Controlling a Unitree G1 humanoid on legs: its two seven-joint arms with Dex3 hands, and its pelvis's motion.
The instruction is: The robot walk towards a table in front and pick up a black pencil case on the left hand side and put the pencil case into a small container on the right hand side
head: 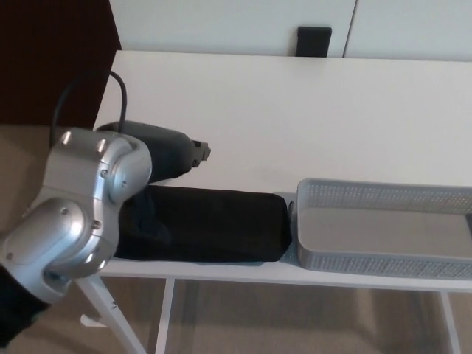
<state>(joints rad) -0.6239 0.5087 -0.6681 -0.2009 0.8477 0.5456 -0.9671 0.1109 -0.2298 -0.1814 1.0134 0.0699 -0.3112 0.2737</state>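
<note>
Black pencil case point(214, 225) just below the left hand point(166, 151), finger state unclear.

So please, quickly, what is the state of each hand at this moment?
Left hand: at the left end of the black pencil case; open or shut cannot be told, the wrist hides it.
Right hand: not in view.

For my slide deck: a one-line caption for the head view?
Left hand over the black pencil case beside the empty grey mesh container.
</note>
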